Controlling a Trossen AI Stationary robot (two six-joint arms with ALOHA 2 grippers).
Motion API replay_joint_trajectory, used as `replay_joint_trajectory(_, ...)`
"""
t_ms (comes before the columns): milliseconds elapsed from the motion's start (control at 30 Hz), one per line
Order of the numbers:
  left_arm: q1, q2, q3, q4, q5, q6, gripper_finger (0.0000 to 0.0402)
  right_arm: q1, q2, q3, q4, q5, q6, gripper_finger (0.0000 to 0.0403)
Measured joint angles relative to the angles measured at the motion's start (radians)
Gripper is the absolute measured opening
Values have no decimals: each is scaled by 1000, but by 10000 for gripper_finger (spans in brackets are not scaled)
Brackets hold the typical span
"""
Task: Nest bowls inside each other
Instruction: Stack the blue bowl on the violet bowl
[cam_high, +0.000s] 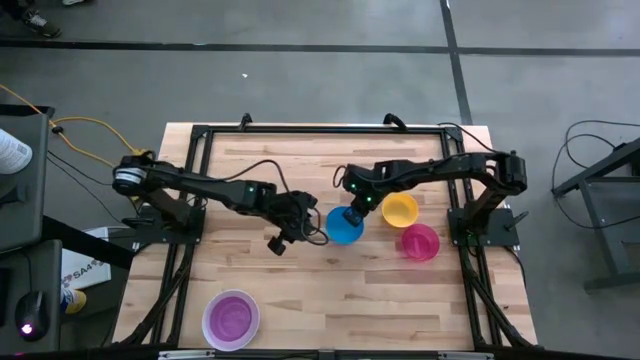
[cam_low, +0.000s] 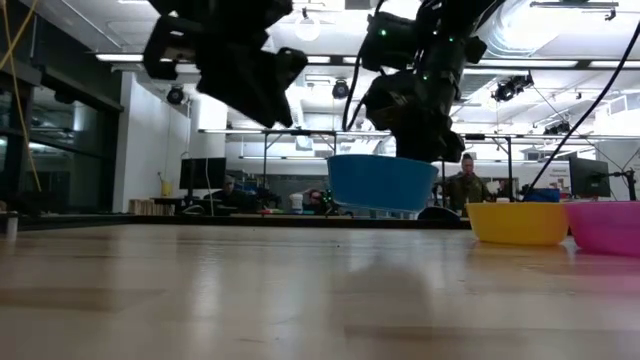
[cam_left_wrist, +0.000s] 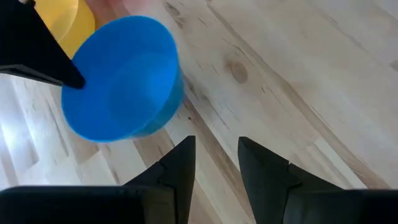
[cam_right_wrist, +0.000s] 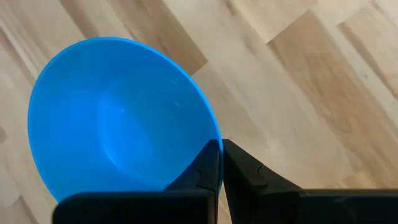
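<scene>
A blue bowl (cam_high: 342, 228) hangs above the middle of the table, clear of the wood in the low view (cam_low: 380, 182). My right gripper (cam_right_wrist: 221, 149) is shut on its rim. My left gripper (cam_left_wrist: 216, 155) stands open just left of the blue bowl (cam_left_wrist: 121, 78) and holds nothing. A yellow bowl (cam_high: 400, 209) and a pink bowl (cam_high: 419, 242) rest on their bases at the right. A purple bowl (cam_high: 231, 318), ringed by a paler rim, sits near the front left edge. My right gripper pinches the blue bowl's rim (cam_right_wrist: 210, 132) on its far right side. One finger (cam_right_wrist: 202, 171) is inside the bowl and the other (cam_right_wrist: 252, 174) outside. The fingers slant down from the table's right. The bowl hangs clear of the table, mouth up.
The yellow bowl (cam_low: 518, 222) and pink bowl (cam_low: 605, 226) stand close to the right of the lifted bowl. A black frame (cam_high: 200, 135) runs round the tabletop. Bare wood (cam_high: 330, 300) lies between the purple bowl and the others.
</scene>
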Motion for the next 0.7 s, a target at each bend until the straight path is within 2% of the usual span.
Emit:
replay_joint_trajectory(167, -16, 44, 53, 1, -15, 47, 120, 27, 0, 0, 7, -2, 0, 4)
replay_joint_trajectory(400, -81, 117, 123, -15, -112, 138, 120, 44, 0, 0, 22, -33, 8, 4)
replay_joint_trajectory(567, -98, 180, 175, -36, -183, 152, 120, 51, 0, 0, 47, -47, 23, 4)
replay_joint_trajectory(700, -96, 205, 196, -47, -198, 154, 120, 62, 0, 0, 49, -52, 32, 4)
